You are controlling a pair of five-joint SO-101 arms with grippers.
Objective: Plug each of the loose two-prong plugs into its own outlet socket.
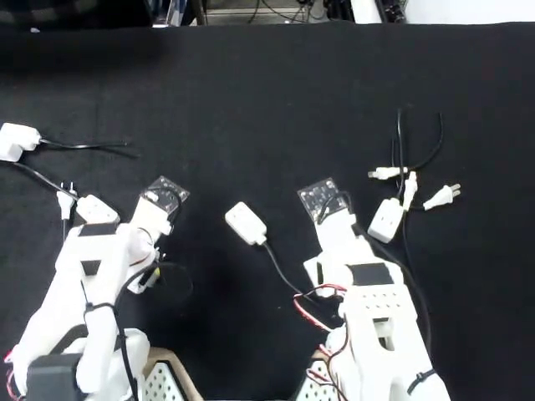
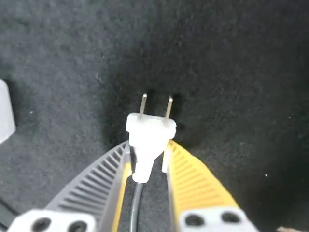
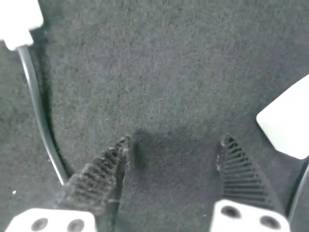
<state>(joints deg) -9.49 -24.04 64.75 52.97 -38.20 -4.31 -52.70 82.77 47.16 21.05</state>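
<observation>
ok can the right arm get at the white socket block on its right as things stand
Probably yes. The right end effector is open and empty, and the white socket block lies close beside it with nothing between them. A black cable runs past it and might snag.

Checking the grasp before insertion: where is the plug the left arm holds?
Left wrist view: the plug is clamped between the left gripper's jaws, prongs forward over the black table, a white socket nearby.

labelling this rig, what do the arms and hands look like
The left arm and right arm are white with black blocks; red wires on the right. The left hand has one grey and one yellow ribbed finger; the right hand, two dark ones.
</observation>
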